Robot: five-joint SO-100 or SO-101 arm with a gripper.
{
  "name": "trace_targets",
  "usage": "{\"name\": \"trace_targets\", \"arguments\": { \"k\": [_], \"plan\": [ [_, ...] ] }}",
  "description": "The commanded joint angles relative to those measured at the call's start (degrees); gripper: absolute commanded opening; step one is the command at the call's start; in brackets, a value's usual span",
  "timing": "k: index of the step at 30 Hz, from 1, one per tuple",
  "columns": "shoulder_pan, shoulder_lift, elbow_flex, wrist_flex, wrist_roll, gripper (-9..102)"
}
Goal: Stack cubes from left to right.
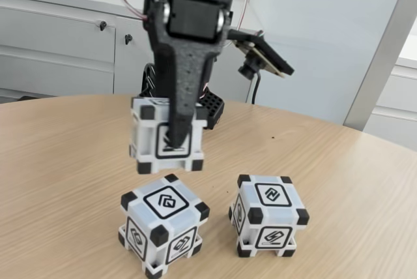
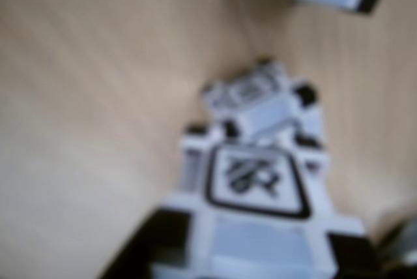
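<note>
Round wooden table [image 1: 58, 161], grey cabinets [image 1: 58, 51] behind

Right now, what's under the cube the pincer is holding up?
Below the held cube, gripped by the pincer, sits another cube on the wooden table, with clear air between them. A third cube stands beside it. The wrist view is too blurred to judge alignment.

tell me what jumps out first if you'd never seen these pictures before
In the fixed view, the black end effector holds one cube clear of the wooden table, above the left cube. A third cube sits to its right on the table, apart from it. In the blurred wrist view, the held cube fills the lower frame, with another cube beyond it.
</note>
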Motion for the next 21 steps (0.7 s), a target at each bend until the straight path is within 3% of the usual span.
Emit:
{"name": "trace_targets", "arguments": {
  "k": [1, 9, 21],
  "plan": [
    [-0.1, 0.7, -0.9, -1.1, 1.4, 14],
    [-0.3, 0.7, -0.9, -10.5, 5.4, 14],
    [-0.7, 0.6, 0.1, -11.3, -0.4, 15]
  ]
}}
